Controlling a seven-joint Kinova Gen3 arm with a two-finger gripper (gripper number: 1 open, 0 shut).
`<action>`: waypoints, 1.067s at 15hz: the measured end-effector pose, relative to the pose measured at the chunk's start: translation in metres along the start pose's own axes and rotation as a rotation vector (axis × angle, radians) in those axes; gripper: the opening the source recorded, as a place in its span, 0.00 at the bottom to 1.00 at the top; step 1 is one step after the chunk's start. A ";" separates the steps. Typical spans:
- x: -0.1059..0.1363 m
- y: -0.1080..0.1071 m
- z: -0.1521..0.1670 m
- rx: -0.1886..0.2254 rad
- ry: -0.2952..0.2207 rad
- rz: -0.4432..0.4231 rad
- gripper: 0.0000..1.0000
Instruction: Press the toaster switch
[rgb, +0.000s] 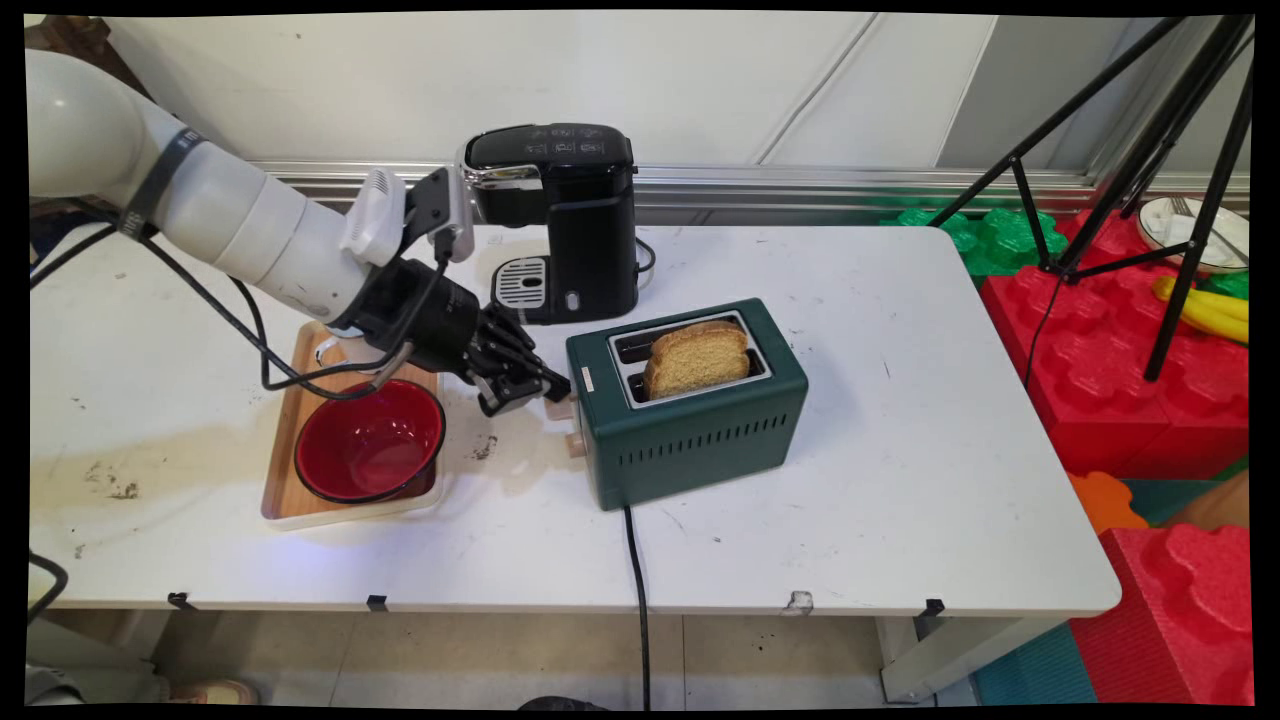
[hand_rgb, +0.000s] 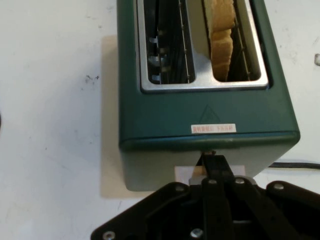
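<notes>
Pressing against the green toaster's (rgb: 690, 420) end face at its beige lever (hand_rgb: 216, 171), the gripper (hand_rgb: 214, 161) has fingers drawn together, bread slice (rgb: 697, 358) standing in the front slot, red bowl (rgb: 368, 440) on a wooden tray (rgb: 285, 440) beside on the desk (rgb: 900, 450)

A black coffee machine (rgb: 560, 215) stands at the table's (rgb: 900, 450) far side. A red bowl (rgb: 368, 440) sits on a wooden tray (rgb: 285, 470) to its left. Red and green foam blocks (rgb: 1120, 400) and tripod legs (rgb: 1180, 150) stand right of the table.
</notes>
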 end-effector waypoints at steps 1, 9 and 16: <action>0.000 0.000 0.002 -0.001 -0.001 -0.001 0.00; -0.005 -0.003 0.018 -0.011 -0.023 -0.012 0.00; -0.010 -0.005 0.026 -0.018 -0.038 -0.018 0.00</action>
